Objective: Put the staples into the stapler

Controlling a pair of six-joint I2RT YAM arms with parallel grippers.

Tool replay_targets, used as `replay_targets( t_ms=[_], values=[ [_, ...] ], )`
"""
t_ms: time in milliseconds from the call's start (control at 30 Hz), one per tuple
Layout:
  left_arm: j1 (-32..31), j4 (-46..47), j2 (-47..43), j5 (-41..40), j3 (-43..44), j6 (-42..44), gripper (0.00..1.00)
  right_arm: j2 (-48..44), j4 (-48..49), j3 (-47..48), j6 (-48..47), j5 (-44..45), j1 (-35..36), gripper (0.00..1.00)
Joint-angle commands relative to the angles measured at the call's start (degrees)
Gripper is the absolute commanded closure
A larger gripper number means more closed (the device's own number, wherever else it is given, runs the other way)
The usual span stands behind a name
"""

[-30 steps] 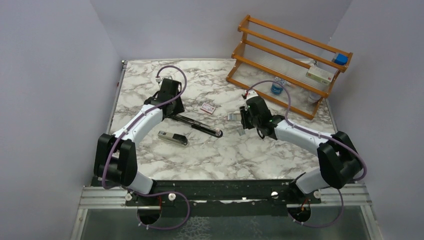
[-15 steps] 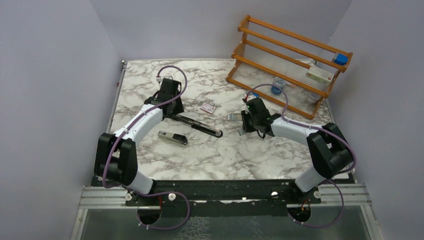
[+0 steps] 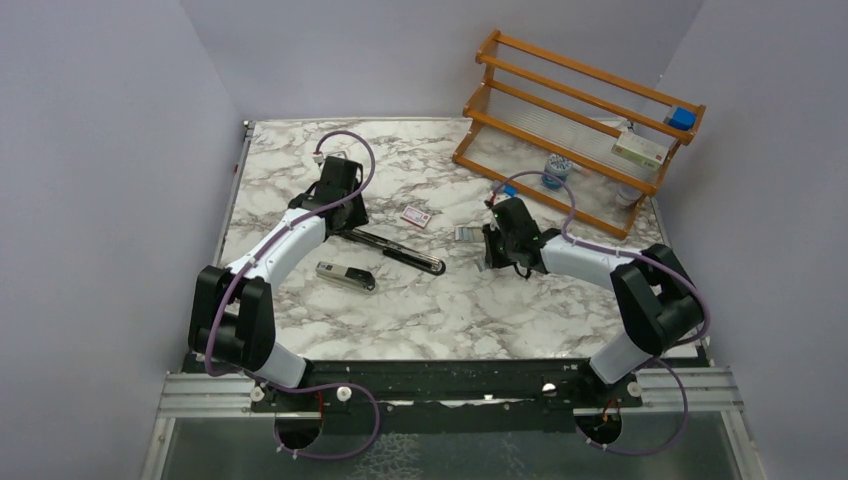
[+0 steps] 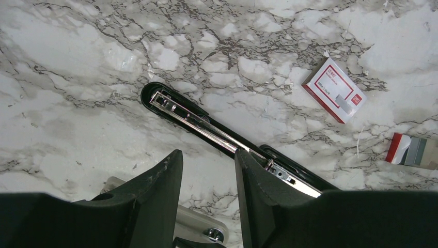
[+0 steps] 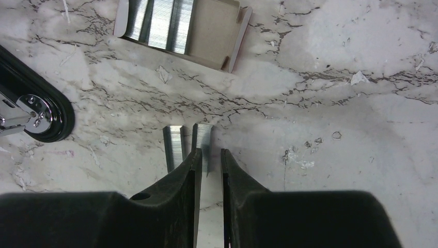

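Note:
The black stapler [image 3: 396, 250] lies opened flat on the marble, its silver channel [image 4: 206, 127] facing up. My left gripper [image 3: 338, 212] is open at the stapler's hinge end; in the left wrist view [image 4: 206, 157] its right finger [image 4: 258, 175] overlaps the channel. The pink-red staples box [image 3: 416, 216] with its white label [image 4: 334, 90] lies closed. Its open tray [image 5: 178, 28] holds several staple strips. Two loose strips [image 5: 174, 147] lie side by side on the table. My right gripper [image 5: 210, 154] is low over them, open by a narrow gap, tips at the right strip [image 5: 204, 142].
A wooden rack [image 3: 575, 95] stands at the back right with a blue item, a small box and a bottle. A small black-and-silver object [image 3: 345, 275] lies near the stapler. The stapler's rounded end [image 5: 38, 116] is left of the right gripper.
My right arm has folded in, its elbow moving left, and the gripper has come down to the loose strips. The left arm and the stapler have not moved.

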Motion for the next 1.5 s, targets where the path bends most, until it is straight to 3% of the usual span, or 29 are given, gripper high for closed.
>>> replay_targets(
  t_ms=[0,267,367,700,867,1033,1233,1467],
  values=[
    [0.0,1.4,0.0,1.0,0.9,0.6,0.55,1.5,-1.5,0.8,0.8,-1.3,-0.3,0.79],
    [0.0,1.7,0.0,0.9,0.4,0.7,0.55,3.4,-3.0,2.2,0.3,-1.9,-0.3,0.89],
    [0.0,2.1,-0.4,1.4,0.5,1.3,0.55,3.0,-2.6,2.1,0.2,-2.0,-0.3,0.99],
    [-0.9,7.4,-4.1,4.9,1.2,6.7,0.40,-7.7,3.3,-0.1,-0.2,0.3,-0.3,0.99],
    [-1.3,12.7,-4.7,16.0,0.8,5.8,0.39,-13.8,11.9,-2.3,1.6,-10.6,-0.3,0.99],
    [-1.4,29.1,-11.2,28.8,-5.3,1.5,0.37,-17.3,22.6,-3.2,7.0,-21.6,-0.3,0.99],
    [-1.3,34.2,-14.0,34.4,-3.9,0.6,0.37,-19.2,28.7,-1.7,10.4,-25.9,-0.3,0.99],
    [-3.9,33.6,-12.9,39.3,-2.7,-6.8,0.40,-20.4,30.8,-1.7,9.4,-23.0,-0.3,0.99]
  ],
)
